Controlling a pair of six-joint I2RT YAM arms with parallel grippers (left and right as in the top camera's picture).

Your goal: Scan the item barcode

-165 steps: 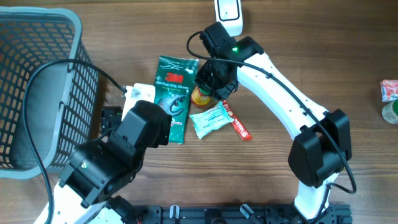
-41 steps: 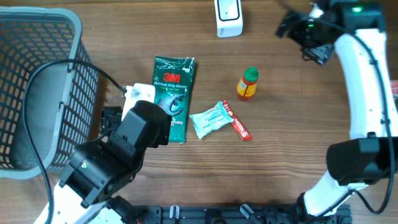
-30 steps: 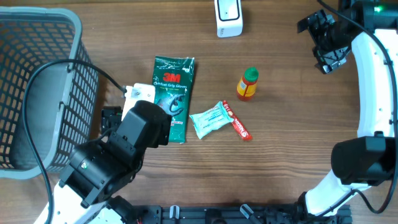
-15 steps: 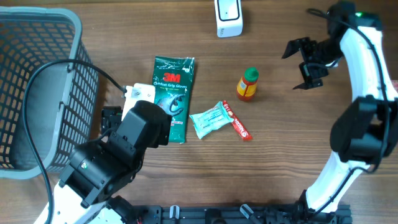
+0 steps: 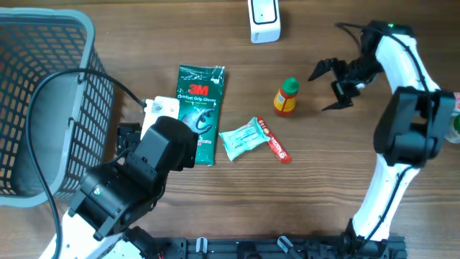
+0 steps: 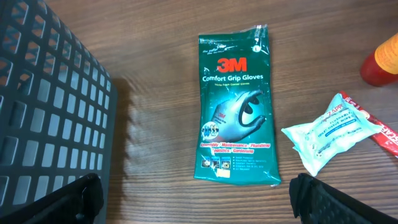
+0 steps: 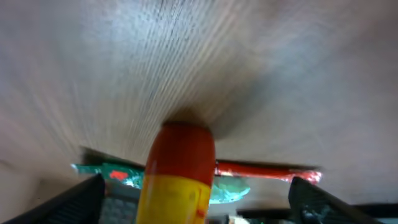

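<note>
A small yellow bottle (image 5: 286, 97) with a red shoulder and a green cap stands upright at the table's middle. My right gripper (image 5: 323, 89) lies on its side just right of the bottle, open, jaws pointing at it without touching. In the right wrist view the bottle (image 7: 179, 174) fills the space ahead between the spread fingers of my right gripper (image 7: 196, 190). My left gripper (image 6: 196, 202) is open and holds nothing above the green 3M glove pack (image 6: 239, 106). A white scanner-like device (image 5: 264, 19) stands at the far edge.
The glove pack (image 5: 201, 108), a white-teal packet (image 5: 241, 138) and a red stick packet (image 5: 277, 147) lie left of and below the bottle. A dark mesh basket (image 5: 43, 101) fills the left side. Small items (image 5: 449, 104) sit at the right edge.
My right arm swung down from the far right corner and turned its gripper toward the bottle, moving left. Its jaws have opened wider. The bottle has moved right; the left arm and the other items have not moved.
</note>
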